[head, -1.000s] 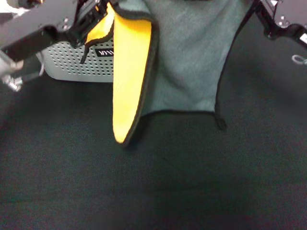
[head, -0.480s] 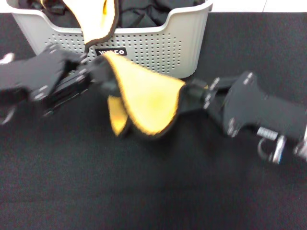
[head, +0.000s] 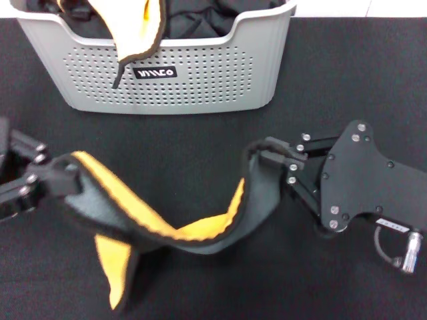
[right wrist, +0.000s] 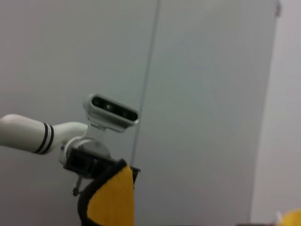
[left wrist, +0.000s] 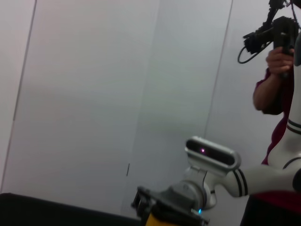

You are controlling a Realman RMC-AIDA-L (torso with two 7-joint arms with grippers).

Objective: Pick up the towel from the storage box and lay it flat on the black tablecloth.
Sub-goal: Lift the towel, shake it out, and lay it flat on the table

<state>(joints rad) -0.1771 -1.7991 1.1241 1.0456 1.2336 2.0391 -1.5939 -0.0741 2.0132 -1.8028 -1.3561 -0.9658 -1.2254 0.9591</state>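
The towel [head: 160, 223], orange-yellow on one side and grey-green on the other with black edging, sags between my two grippers well above the black tablecloth [head: 220, 287]. My left gripper [head: 50, 179] is shut on its left corner. My right gripper [head: 267, 157] is shut on its right corner. A fold hangs down at the lower left [head: 117, 273]. The light grey storage box [head: 200, 73] stands at the back. In the right wrist view a yellow towel corner [right wrist: 113, 197] shows.
A second yellow black-edged cloth [head: 137, 30] hangs over the box's front rim, and black garments [head: 200, 17] lie inside. A person with a camera [left wrist: 277, 61] shows in the left wrist view.
Both grippers have come down from above the box towards me and moved apart, stretching the towel out well above the tablecloth.
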